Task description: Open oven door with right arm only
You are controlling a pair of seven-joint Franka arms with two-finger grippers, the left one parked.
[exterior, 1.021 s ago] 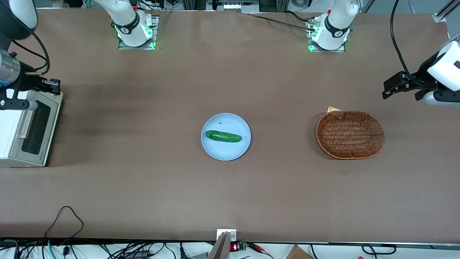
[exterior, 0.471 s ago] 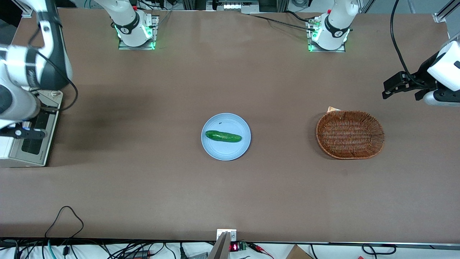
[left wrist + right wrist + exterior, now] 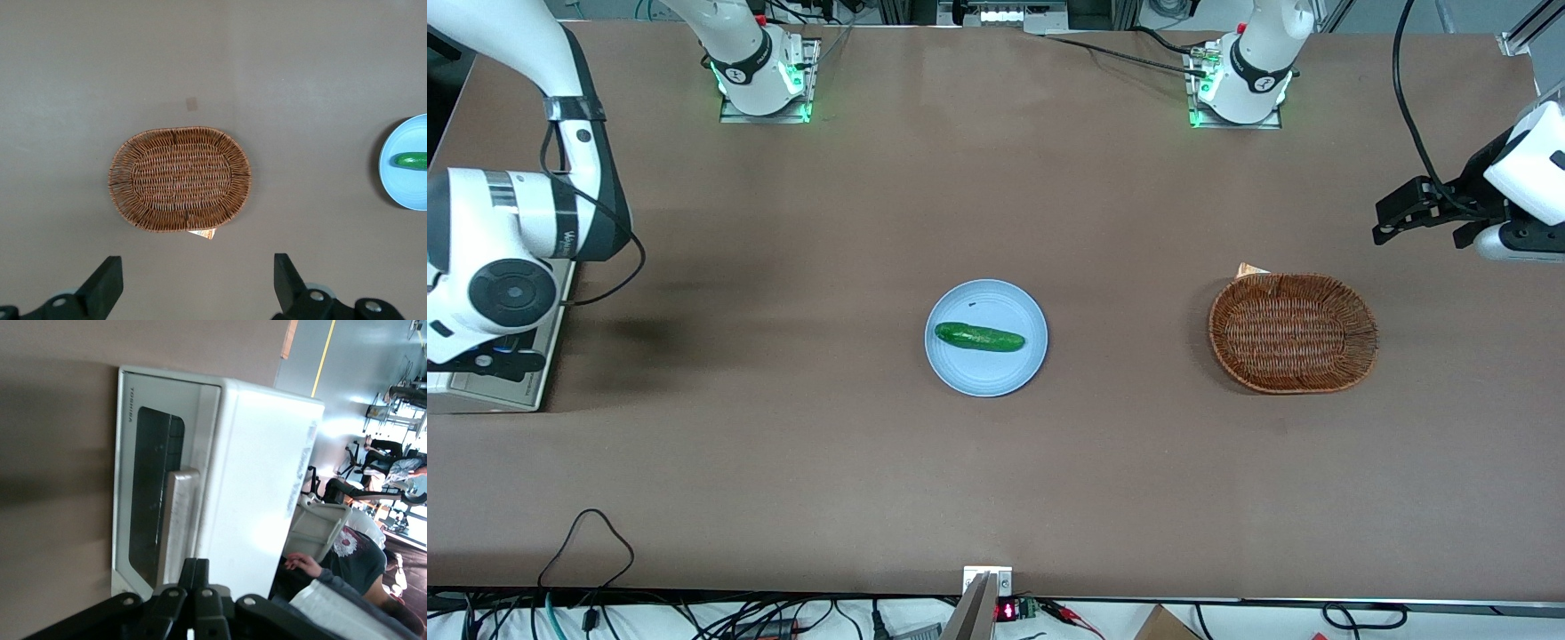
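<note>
The right arm [image 3: 503, 258] hangs over the cream-white toaster oven [image 3: 489, 391] at the working arm's end of the table and hides most of it in the front view. In the right wrist view the oven door [image 3: 127, 440] lies flush against the oven body, closed, with its dark glass window [image 3: 150, 493] and silver bar handle [image 3: 175, 527]. My gripper [image 3: 196, 561] has its two black fingers pressed together with nothing between them. It sits just above one end of the handle, at the oven's top front edge. I cannot tell whether it touches.
A light blue plate [image 3: 960, 298] with a green cucumber [image 3: 979, 337] sits mid-table. A wicker basket [image 3: 1294, 279] lies toward the parked arm's end, also in the left wrist view [image 3: 120, 180]. A black cable loop [image 3: 587, 533] lies near the table's front edge.
The right arm has swung in over the oven and moved nearer the front camera. Its white wrist now covers most of the oven door that showed one second ago.
</note>
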